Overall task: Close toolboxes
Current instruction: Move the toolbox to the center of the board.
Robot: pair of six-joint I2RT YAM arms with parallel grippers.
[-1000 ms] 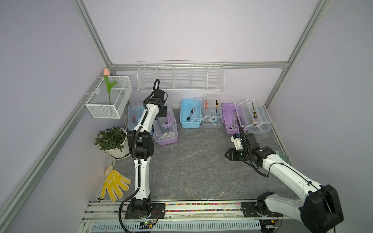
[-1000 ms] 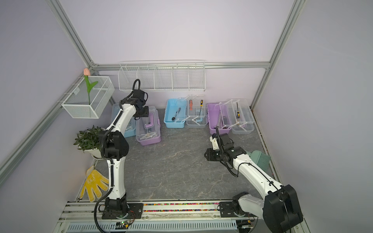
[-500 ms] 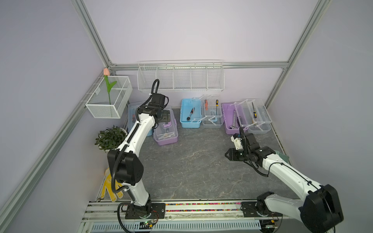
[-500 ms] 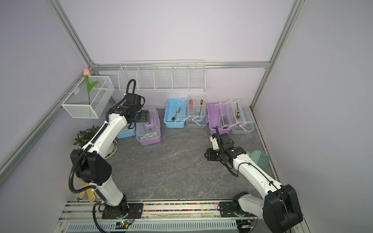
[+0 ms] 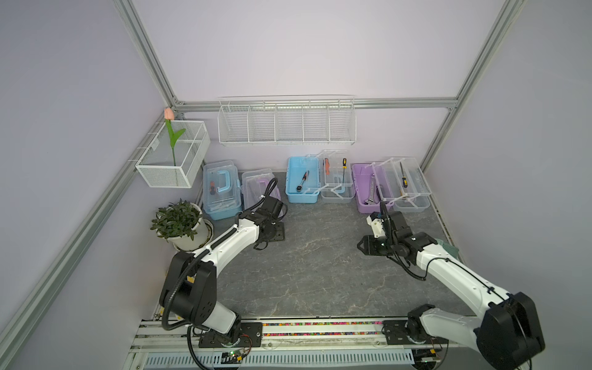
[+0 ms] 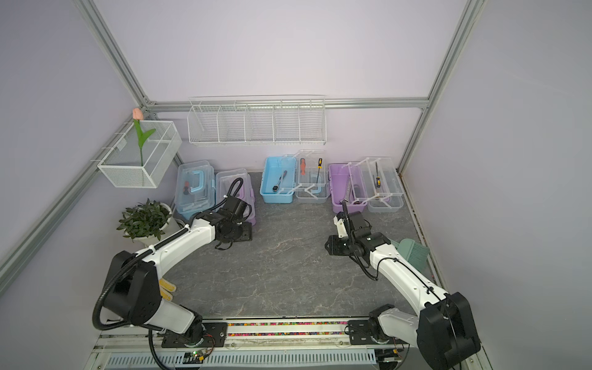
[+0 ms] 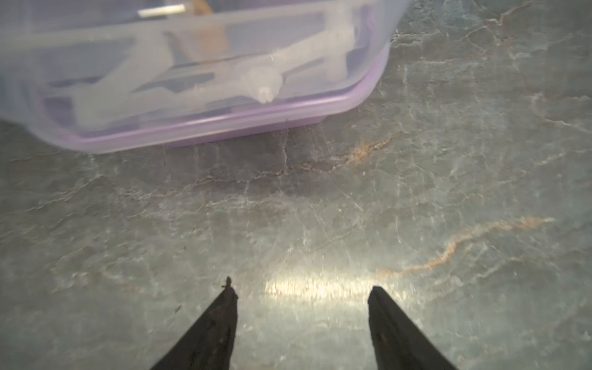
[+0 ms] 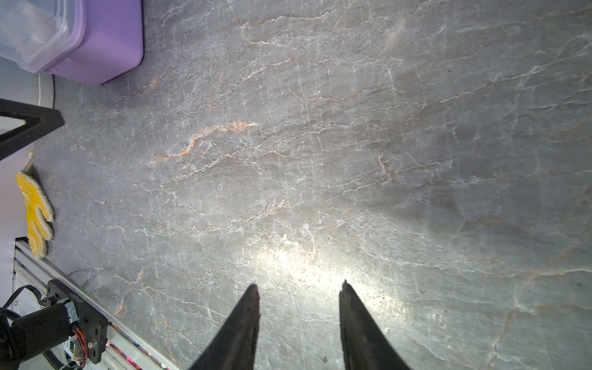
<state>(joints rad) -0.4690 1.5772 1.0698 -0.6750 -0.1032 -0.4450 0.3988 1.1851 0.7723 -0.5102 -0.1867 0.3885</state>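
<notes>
Hovering my left gripper (image 7: 301,285) beside the purple toolbox (image 7: 198,83), fingers (image 7: 211,333) spread and empty. Right gripper (image 8: 298,285) spread too, over the table (image 8: 352,144).

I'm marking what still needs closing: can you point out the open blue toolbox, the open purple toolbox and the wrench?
open blue toolbox (image 5: 294,173), in a top view, bare floor of its blue base
open purple toolbox (image 5: 360,182), in a top view, bare floor of its purple base
wrench (image 5: 371,189), in a top view, mid-shaft
</notes>
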